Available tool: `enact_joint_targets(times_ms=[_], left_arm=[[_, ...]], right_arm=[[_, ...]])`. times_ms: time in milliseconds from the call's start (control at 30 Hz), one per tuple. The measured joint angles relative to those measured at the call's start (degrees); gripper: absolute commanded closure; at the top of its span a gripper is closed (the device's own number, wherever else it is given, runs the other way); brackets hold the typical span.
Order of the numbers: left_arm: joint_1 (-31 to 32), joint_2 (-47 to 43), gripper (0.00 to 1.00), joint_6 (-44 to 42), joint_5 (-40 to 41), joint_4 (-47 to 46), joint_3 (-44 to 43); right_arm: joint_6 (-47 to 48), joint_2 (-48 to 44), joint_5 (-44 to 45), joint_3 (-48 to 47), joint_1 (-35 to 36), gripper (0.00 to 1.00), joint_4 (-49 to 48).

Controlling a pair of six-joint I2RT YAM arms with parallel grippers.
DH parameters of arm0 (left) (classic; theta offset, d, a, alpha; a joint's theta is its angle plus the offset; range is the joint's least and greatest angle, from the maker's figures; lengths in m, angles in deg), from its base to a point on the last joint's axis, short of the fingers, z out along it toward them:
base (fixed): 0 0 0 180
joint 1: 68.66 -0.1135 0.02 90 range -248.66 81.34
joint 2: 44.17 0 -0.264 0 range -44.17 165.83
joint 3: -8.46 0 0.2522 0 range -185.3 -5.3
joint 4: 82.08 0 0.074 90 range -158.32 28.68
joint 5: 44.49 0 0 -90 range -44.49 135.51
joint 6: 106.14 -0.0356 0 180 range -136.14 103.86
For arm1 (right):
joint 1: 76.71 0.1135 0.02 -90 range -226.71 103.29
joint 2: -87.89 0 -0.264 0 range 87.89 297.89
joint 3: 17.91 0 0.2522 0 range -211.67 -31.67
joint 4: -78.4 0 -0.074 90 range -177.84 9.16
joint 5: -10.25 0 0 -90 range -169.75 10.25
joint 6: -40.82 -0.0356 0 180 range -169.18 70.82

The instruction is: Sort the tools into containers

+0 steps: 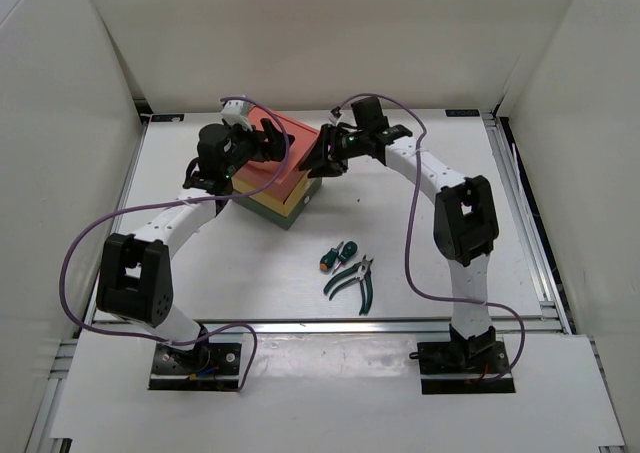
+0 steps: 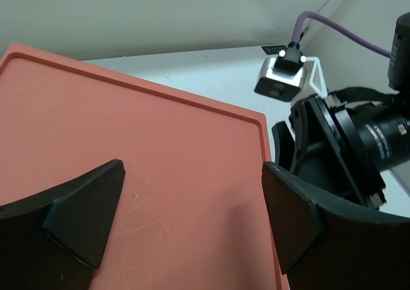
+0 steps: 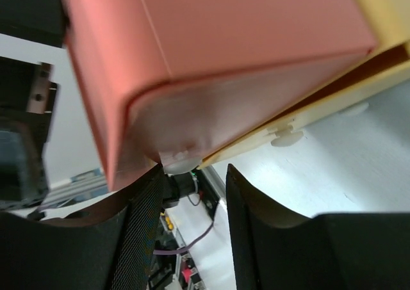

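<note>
At the salmon-red box (image 3: 243,40), right gripper (image 3: 194,171) seems parted.

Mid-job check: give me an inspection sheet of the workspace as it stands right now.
Surface: white table, no spills seen.
Job's things: salmon box stacked on yellow box on green box; pliers and two screwdrivers lie loose in front of the stack; no wrench seen.
Clutter: nothing seen.
Grippers: left gripper open over the salmon lid; right gripper open at the salmon box's corner, holding nothing.
Cables: purple cables loop off both arms, away from the tools.
Surroundings: white walls on three sides; metal rails along the table edges.
</note>
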Motion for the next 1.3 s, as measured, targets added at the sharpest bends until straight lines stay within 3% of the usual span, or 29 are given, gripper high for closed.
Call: enact_joint_targets(times_ms=[400,733,1033,1167,1300], left_arm=[[0.3,-0.1,0.01,-1.7,0.1,0.9,-0.1],[0.3,-0.1,0.01,-2.0,0.1,0.9,-0.1],[0.2,-0.1,0.01,-2.1,0.2,0.9,-0.1],[0.2,-0.1,0.01,-2.1,0.2,0.9,0.0],[0.3,-0.1,0.01,-2.1,0.1,0.9,0.0]], right_arm=[[-9.4,-1.8,-11.5,16.7,-4.2,0.5,-30.1],[-12.5,-1.0,-13.0,19.6,-4.3,0.51,-41.3],[-16.8,4.7,-15.7,12.4,-3.1,0.5,-42.8],[-17.2,4.5,-15.4,13.0,-3.4,0.46,-43.1],[-18.8,0.8,-13.3,20.1,-4.2,0.39,-47.3]])
